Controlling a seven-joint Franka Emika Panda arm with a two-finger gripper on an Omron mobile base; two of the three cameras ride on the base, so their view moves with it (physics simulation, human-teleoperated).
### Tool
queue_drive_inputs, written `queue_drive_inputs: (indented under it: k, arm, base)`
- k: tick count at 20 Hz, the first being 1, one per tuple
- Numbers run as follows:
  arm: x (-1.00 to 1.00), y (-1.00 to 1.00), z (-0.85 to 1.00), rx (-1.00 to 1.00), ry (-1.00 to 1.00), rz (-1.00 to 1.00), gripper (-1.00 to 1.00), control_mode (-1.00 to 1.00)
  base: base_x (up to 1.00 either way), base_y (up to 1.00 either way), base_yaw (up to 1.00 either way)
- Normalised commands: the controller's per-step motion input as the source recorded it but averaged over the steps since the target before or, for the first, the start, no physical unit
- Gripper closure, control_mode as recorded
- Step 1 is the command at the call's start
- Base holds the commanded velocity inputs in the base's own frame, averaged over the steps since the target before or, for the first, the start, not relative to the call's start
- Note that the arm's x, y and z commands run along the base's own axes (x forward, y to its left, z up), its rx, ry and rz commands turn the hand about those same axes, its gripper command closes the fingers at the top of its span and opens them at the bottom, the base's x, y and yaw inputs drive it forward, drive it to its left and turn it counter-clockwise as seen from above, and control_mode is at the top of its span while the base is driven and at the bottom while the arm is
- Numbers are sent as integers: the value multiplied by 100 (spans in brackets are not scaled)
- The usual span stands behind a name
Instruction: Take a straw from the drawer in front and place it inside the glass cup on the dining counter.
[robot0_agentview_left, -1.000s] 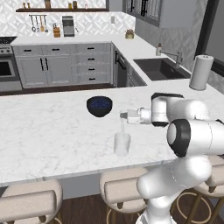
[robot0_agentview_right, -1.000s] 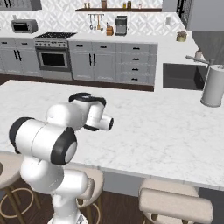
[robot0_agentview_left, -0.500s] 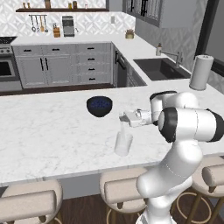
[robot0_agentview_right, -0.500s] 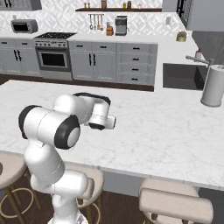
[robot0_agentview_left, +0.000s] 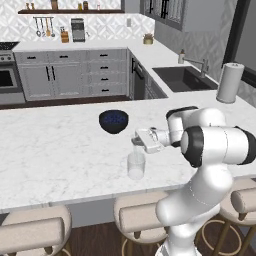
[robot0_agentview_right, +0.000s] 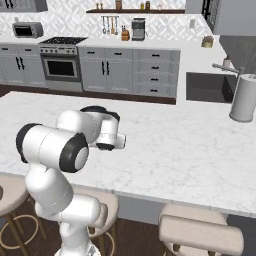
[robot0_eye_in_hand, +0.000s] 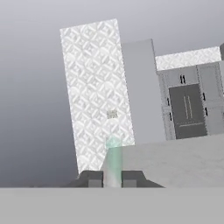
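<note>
Lighting even, bright, diffuse across both base views; no single source evident. Rendered look throughout, flat shading. Soft faint shadow under dark bowl (robot0_agentview_left: 113, 121) on dining counter (robot0_agentview_left: 50, 150); arm casts weak shadow on marble. Mild sheen on white arm shells, no harsh glare. Glass cup (robot0_agentview_left: 136, 165) low in contrast against marble, edges hard to trace. Resolution coarse, far cabinets soft. Hand view dimmer, grey gradient upper left; straw (robot0_eye_in_hand: 113, 162) blurred, pale green, translucent. No edge distortion noted.
</note>
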Motion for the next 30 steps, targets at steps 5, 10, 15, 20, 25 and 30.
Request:
queue_drive_inputs:
  k: [5, 10, 15, 20, 25, 30]
  arm:
    - [-31, 1, 1, 0, -23, 0, 100, -100]
    - [-5, 0, 1, 0, -23, 0, 100, -100]
    - [0, 0, 0, 0, -7, 0, 100, -100]
    - [0, 0, -6, 0, 7, 0, 100, -100]
    - [-6, 0, -10, 0, 7, 1, 100, -100]
    - [-7, 0, -8, 0, 3, 1, 100, -100]
  base:
    - [0, 0, 0]
    - [0, 0, 0]
    - [0, 0, 0]
    - [0, 0, 0]
    - [0, 0, 0]
    - [0, 0, 0]
